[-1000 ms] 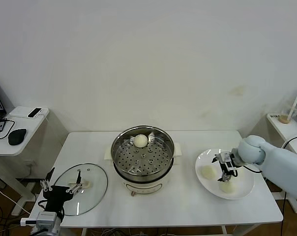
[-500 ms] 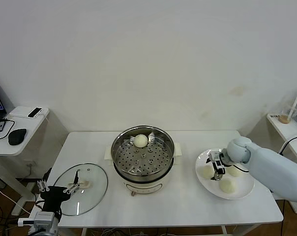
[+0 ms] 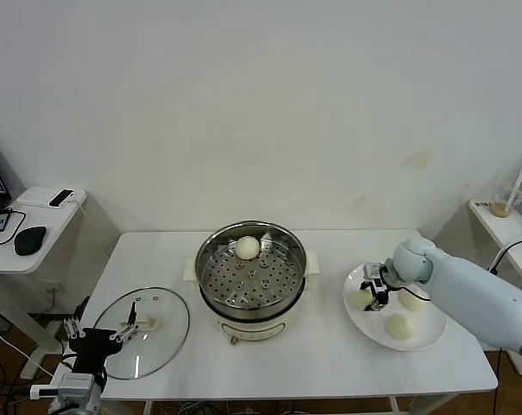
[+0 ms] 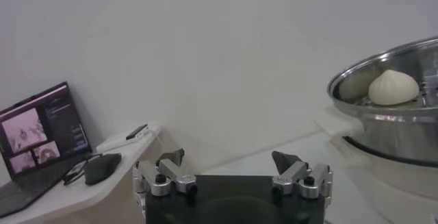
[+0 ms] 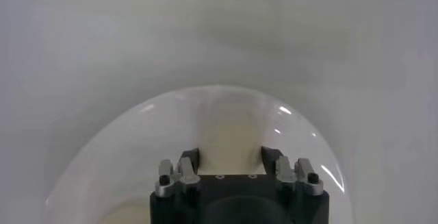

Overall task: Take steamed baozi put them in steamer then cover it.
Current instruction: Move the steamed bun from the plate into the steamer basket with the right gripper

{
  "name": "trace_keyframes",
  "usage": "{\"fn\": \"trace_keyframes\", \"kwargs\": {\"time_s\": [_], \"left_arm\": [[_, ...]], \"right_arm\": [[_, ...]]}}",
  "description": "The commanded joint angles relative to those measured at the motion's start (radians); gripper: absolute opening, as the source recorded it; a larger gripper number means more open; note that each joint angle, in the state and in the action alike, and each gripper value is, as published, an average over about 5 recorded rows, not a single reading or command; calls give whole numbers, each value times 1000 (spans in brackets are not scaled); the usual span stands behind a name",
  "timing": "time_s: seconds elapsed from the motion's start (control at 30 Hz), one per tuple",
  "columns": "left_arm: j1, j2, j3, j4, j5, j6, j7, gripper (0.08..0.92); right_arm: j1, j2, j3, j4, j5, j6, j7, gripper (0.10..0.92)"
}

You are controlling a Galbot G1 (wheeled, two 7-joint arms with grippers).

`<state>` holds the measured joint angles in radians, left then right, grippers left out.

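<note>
One baozi (image 3: 247, 248) in steamer (image 3: 251, 278), right gripper (image 3: 372, 290) jaws straddling plate (image 3: 421, 337) bun (image 3: 359, 299)

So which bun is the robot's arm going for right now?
Look at the white plate right of the steamer. Three buns lie there; the right gripper straddles the steamed baozi nearest the steamer, on the plate's left edge.

Pale blue-white right arm (image 3: 477, 290); black, silver-screwed right hand (image 5: 230, 164).

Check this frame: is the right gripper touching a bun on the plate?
Yes. The right gripper overlaps a bun in the head view; its jaws grip it.
</note>
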<state>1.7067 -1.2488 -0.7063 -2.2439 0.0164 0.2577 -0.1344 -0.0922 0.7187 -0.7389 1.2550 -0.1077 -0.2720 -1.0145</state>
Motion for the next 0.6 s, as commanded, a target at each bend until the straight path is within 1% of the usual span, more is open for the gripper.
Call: {"fn": "trace_keyframes", "kwargs": {"time_s": [0.03, 0.23, 0.37, 0.5, 0.6], "left_arm": [[-2, 1, 2, -2, -2, -1, -2, 823], [0, 6, 10, -6, -3, -2, -3, 823], [-4, 14, 12, -8, -6, -1, -3, 823], [-11, 19, 14, -8, -9, 0, -3, 823], [-17, 19, 17, -5, -9, 1, -3, 823]], "right_arm": [[121, -87, -44, 71, 74, -15, -48, 580], [281, -160, -114, 151, 179, -41, -44, 582], [432, -171, -212, 209, 264, -61, -30, 584], [615, -119, -345, 259, 357, -86, -10, 585], [715, -33, -409, 277, 425, -114, 10, 585]]}}
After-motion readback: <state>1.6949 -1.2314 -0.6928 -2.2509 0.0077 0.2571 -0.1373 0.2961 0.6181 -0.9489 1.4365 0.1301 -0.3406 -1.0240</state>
